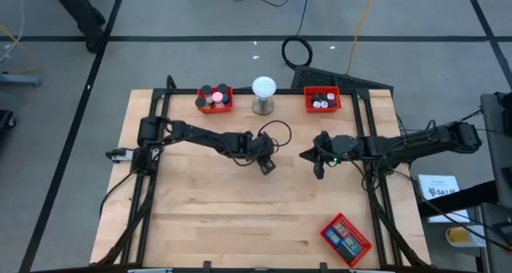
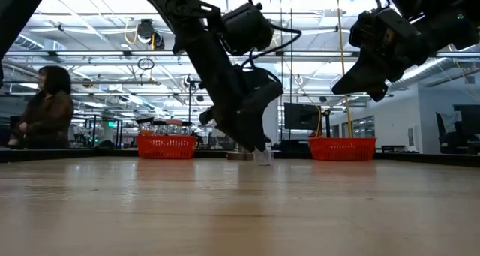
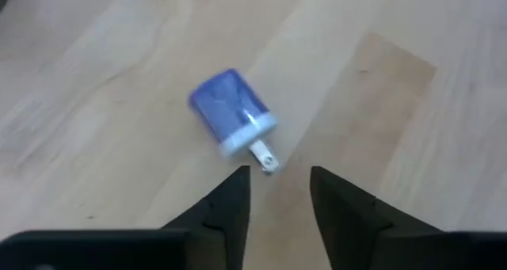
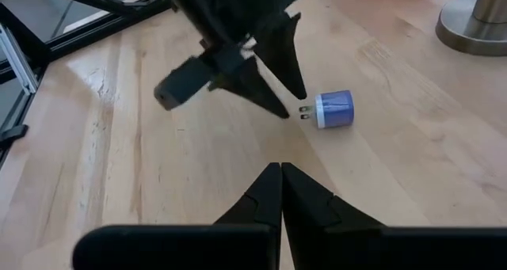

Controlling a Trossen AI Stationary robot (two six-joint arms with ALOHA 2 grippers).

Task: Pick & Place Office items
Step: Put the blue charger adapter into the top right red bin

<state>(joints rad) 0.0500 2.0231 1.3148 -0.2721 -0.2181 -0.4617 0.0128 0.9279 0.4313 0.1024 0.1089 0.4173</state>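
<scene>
Wooden surface point(image 1: 240, 209), pale planks, framed by dark rails on both sides.

Three red mesh trays. Back-left tray point(image 1: 215, 99): holds round items, black, red and pink discs packed together. Back-right tray point(image 1: 322, 100): holds small white and dark pieces; too small to sort further. Third tray point(image 1: 346, 238) sits at the near right corner, turned at an angle, with blue and dark flat items in it. In the low view two of the trays show as red baskets at the far edge of the surface point(image 2: 166, 146) point(image 2: 342, 148).

White globe on a metal base point(image 1: 264, 95) stands between the two back trays.

Left arm reaches in to mid-surface. Left claw point(image 3: 277, 192) is low over the wood, fingers apart with a narrow gap, clamped on nothing. Just ahead of its tips lies a blue charger plug point(image 3: 231, 115), white face and two metal prongs, on its side on the bare surface, prongs pointing toward the claw; the nearer fingertip is just beside the prongs, contact not clear.

Right arm is held above the surface right of centre. Right claw point(image 4: 280, 192) has its fingers pressed together, holding nothing. The plug point(image 4: 334, 110) lies on the wood under the left claw.

A person point(image 2: 46, 109) stands in the room beyond, far left in the low view.
</scene>
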